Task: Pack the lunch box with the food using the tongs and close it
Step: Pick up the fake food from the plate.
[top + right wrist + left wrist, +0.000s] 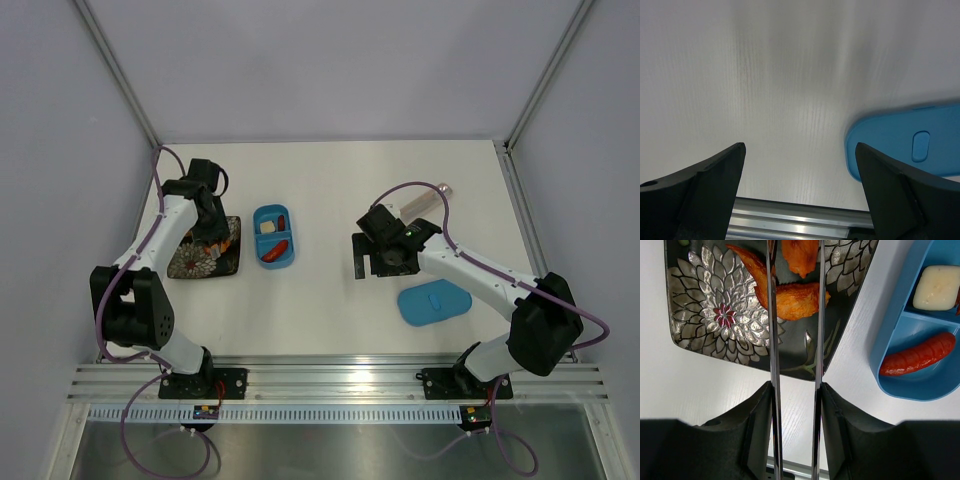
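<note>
My left gripper (796, 390) is shut on the silver tongs (773, 340). Their two arms reach over the dark patterned plate (705, 315) and stand either side of an orange piece of food (795, 300). Another orange piece (800, 255) lies just beyond it. To the right, the blue lunch box (905, 385) holds a red sausage (920, 355) in one compartment and a cream piece (937, 287) in the other. From above, the left gripper (212, 232) is over the plate (190, 262), beside the lunch box (256, 240). My right gripper (800, 150) stands open over bare table.
The flat blue lid (910, 150) lies just right of my right gripper, near the front of the table (434, 303). A clear cylinder (425, 200) lies behind the right arm. An aluminium rail (790, 220) runs along the near edge.
</note>
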Action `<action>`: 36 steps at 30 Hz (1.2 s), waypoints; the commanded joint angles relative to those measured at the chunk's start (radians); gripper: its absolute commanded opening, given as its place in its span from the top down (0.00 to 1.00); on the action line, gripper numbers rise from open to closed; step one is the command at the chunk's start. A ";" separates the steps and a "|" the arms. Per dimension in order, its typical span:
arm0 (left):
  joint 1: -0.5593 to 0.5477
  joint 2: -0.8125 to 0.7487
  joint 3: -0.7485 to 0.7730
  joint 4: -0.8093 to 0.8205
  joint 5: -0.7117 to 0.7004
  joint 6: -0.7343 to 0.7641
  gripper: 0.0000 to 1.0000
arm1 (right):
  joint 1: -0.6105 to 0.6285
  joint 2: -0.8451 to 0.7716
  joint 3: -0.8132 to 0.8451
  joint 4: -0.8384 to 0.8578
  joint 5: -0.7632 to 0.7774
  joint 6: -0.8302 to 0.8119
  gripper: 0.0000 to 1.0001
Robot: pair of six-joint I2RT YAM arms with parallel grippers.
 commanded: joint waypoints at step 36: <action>0.005 -0.215 0.084 -0.099 0.025 0.011 1.00 | -0.002 -0.030 -0.004 0.017 -0.026 0.031 0.01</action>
